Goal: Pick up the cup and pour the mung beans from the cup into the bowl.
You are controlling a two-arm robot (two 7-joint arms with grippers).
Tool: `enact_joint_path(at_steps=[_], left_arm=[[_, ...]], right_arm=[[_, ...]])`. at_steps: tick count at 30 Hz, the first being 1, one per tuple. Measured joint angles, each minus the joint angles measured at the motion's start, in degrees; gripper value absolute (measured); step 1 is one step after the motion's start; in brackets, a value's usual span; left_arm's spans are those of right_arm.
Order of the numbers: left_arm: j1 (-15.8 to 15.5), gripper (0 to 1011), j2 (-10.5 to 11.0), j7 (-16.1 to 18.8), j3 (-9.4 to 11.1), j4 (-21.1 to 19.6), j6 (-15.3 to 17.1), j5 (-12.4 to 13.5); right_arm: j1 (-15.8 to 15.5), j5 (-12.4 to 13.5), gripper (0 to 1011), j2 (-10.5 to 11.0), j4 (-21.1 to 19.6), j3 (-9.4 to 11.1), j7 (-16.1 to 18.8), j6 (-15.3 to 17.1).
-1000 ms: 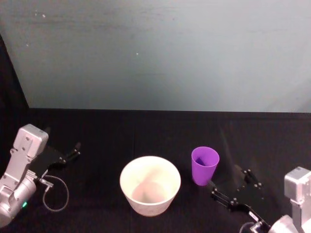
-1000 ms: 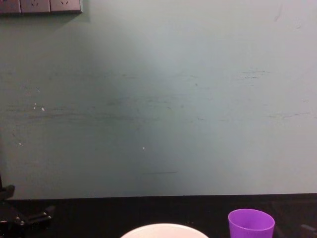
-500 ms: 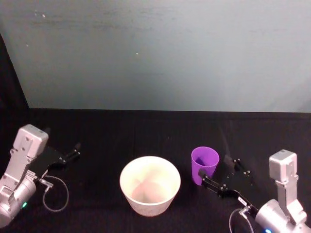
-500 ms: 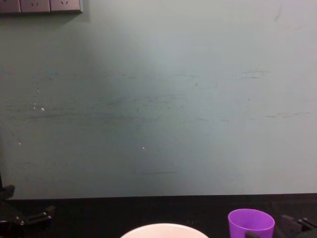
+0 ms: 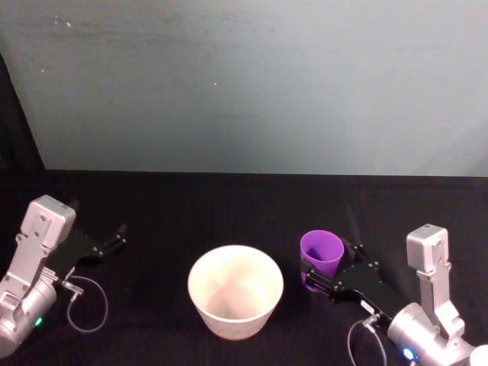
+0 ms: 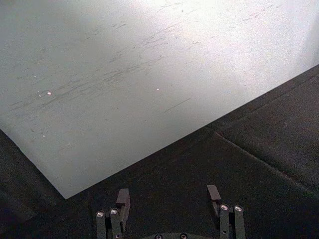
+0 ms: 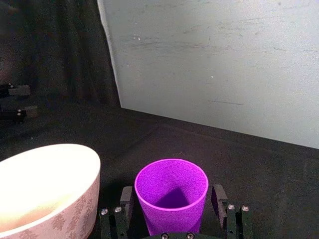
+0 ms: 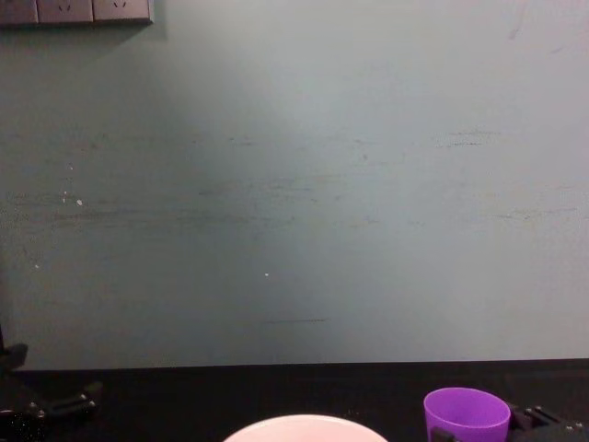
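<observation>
Cup point(image 8: 467, 414): your chest view's bottom edge cuts off its lower part
Cup's inside: deep shadow in head and right wrist views; you cannot tell the mung beans there
Bowl point(image 8: 306, 427): a sliver of rim above the chest view's bottom edge; cropped at the right wrist view's corner too
Right end effector point(image 7: 172, 196): finger bases run off the right wrist view's bottom edge
</observation>
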Motion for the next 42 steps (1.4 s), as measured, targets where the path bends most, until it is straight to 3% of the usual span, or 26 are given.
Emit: enact_joint_path(at_steps=[12,27,37,42], left_arm=[[0.0,1004,0.0,0.0,0.0,0.0,0.0,0.0],[0.0,1004,0.0,0.0,0.0,0.0,0.0,0.0],[0.0,1003,0.0,0.0,0.0,0.0,0.0,0.0],[0.0,1003,0.0,0.0,0.0,0.0,0.0,0.0]], right_arm=[[1.53,-1.67,1003,-2.15,2.16,0.61,1.05,-0.23],[1.45,-1.49,998,-2.01,2.0,0.6,1.02,-0.29],[1.4,-1.4,804,-1.95,1.93,0.56,0.96,-0.29],[1.38,-1.38,765,-1.93,1.89,0.56,0.96,-0.29]])
